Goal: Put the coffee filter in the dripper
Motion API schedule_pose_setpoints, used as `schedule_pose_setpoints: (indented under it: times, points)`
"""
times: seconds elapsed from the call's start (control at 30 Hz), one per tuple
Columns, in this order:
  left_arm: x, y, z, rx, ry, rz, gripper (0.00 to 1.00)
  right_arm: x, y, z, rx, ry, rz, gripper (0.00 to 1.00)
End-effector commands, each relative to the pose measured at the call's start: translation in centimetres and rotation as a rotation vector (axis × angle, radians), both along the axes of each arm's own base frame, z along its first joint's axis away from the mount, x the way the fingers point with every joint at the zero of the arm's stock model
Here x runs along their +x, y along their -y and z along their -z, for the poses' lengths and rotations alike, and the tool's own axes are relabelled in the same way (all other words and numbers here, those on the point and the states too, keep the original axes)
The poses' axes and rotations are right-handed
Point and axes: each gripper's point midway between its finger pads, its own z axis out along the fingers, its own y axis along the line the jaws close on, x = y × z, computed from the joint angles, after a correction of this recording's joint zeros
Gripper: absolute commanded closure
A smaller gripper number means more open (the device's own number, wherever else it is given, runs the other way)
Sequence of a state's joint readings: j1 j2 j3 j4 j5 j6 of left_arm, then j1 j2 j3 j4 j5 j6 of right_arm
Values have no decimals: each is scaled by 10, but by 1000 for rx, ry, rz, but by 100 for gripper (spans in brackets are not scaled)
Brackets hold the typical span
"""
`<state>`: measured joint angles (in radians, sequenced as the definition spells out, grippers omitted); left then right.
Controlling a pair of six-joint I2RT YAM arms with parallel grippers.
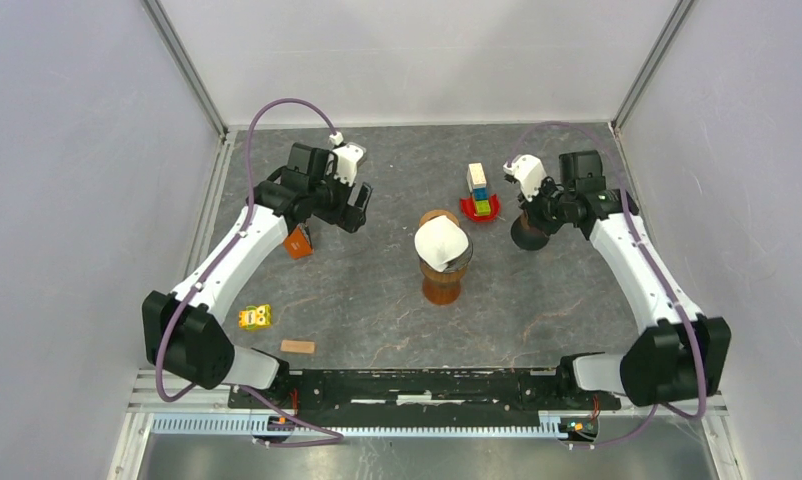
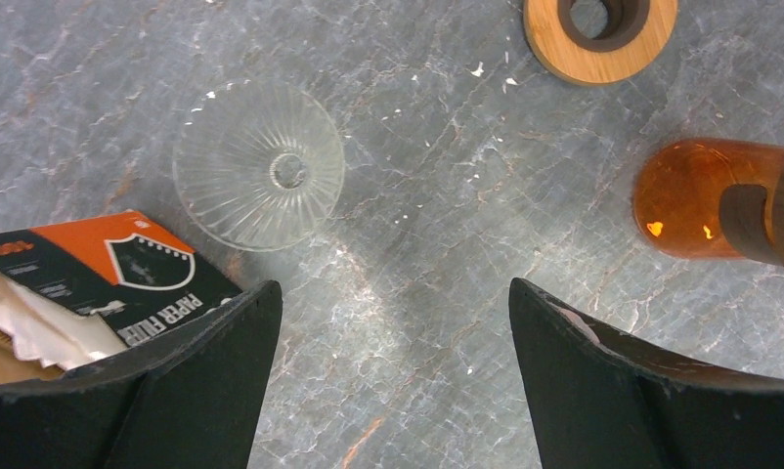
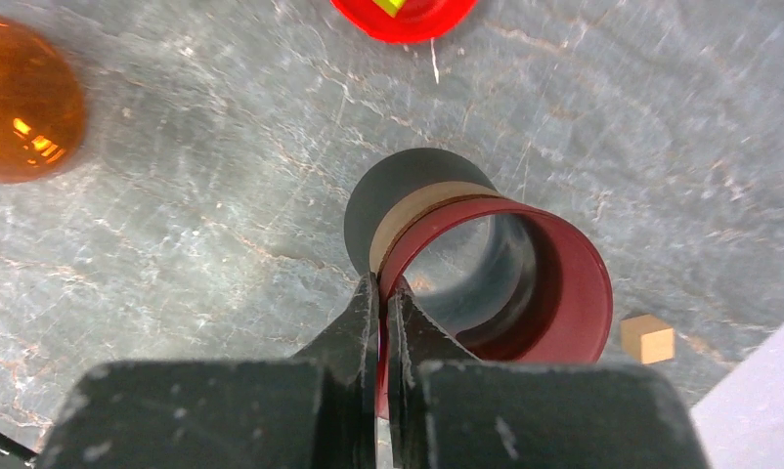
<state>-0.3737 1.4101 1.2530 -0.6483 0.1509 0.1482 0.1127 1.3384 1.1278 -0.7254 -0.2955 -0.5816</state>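
Observation:
A white paper coffee filter (image 1: 440, 240) sits on top of the amber glass carafe (image 1: 443, 280) in the middle of the table. The clear ribbed glass dripper (image 2: 259, 164) stands on the table just ahead of my left gripper (image 2: 393, 285), which is open, empty and above the table; in the top view this gripper (image 1: 355, 210) is left of the carafe. An orange and black paper filter box (image 2: 105, 264) lies beside its left finger. My right gripper (image 3: 383, 283) is shut on the rim of a cup (image 3: 505, 283), red inside and dark outside, right of the carafe (image 1: 529, 232).
A wooden ring (image 2: 600, 29) lies behind the carafe. A red lid carrying stacked coloured blocks (image 1: 480, 200) stands at the back. A small wooden cube (image 3: 647, 339) lies by the cup. A yellow toy (image 1: 255, 317) and a tan piece (image 1: 298, 347) lie front left.

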Motion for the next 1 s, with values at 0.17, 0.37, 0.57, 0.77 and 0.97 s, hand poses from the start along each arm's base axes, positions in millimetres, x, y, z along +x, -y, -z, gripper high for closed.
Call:
schedule_pose_setpoints:
  times: [0.17,0.37,0.57,0.77,0.97]
  points:
    - [12,-32,-40,-18,93,-109,8,0,-88,-166,49,376,-255,100]
    - [14,-59,-61,-80,126,-201,7,6,-162,-191,79,418,-417,100]
    - [16,-88,-77,-114,161,-297,6,-16,-239,-176,72,399,-623,100]
    - [19,-103,-92,-126,190,-328,4,-62,-299,-134,24,330,-821,100]
    - [23,-104,-94,-122,193,-329,3,-94,-333,-90,-17,247,-933,100]
